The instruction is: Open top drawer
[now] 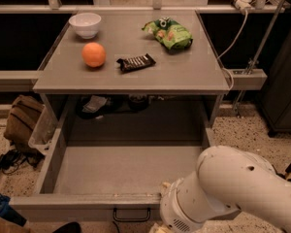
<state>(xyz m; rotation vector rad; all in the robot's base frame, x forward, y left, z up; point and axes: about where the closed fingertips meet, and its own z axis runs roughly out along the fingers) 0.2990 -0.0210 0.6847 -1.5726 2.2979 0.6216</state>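
Note:
The top drawer [87, 207] stands pulled far out under the grey tabletop. Its deep plain grey box [121, 166] shows a few dark things inside at the back. Its small black bar handle [131, 213] sits on the front panel at the bottom edge of the view. My white arm [237, 191] fills the lower right corner. My gripper [155, 227] is at the very bottom edge, just right of the handle, mostly hidden behind the wrist.
On the tabletop [184, 76] lie a white bowl [85, 24], an orange [94, 55], a dark snack bar [136, 62] and a green chip bag [169, 33]. A brown bag [22, 123] sits on the floor at left. A cable [233, 42] hangs at right.

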